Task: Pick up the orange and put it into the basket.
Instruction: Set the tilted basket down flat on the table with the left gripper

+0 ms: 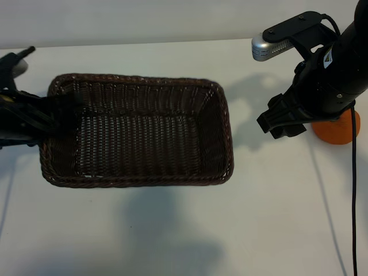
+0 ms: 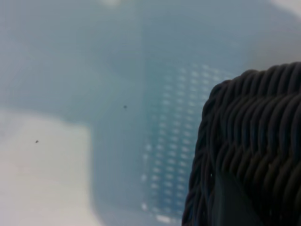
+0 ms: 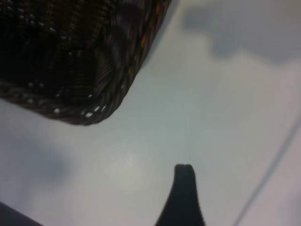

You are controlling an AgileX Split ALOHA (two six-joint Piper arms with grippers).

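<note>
The white counter (image 1: 172, 230) carries one orange, with one basket (image 1: 138, 172) also seen against it (image 1: 339, 131); there are two arms, one at each side.

Nearest to the front edge of the counter there is only bare surface with soft shadows. Behind it, left of the middle, by the left gripper, is the dark brown woven basket, rectangular with rounded corners, and nothing lies inside it.

The left gripper (image 1: 54, 112) is at the basket's left short side. In the exterior view its dark fingers reach over the rim there, and the left wrist view shows the braided rim very close, with a dark finger (image 2: 233, 202) just against the weave. The jaws stand partly apart, with the rim seeming to sit between them; whether they really clamp it, I cannot tell.

The right gripper (image 1: 282, 121) hangs above the counter between the basket's right side and the orange, and its jaws are wide open with nothing in them. One finger (image 3: 184, 197) shows over bare counter near a basket corner.

The orange lies near the right edge of the counter, outside the basket, partly hidden behind the right arm.
</note>
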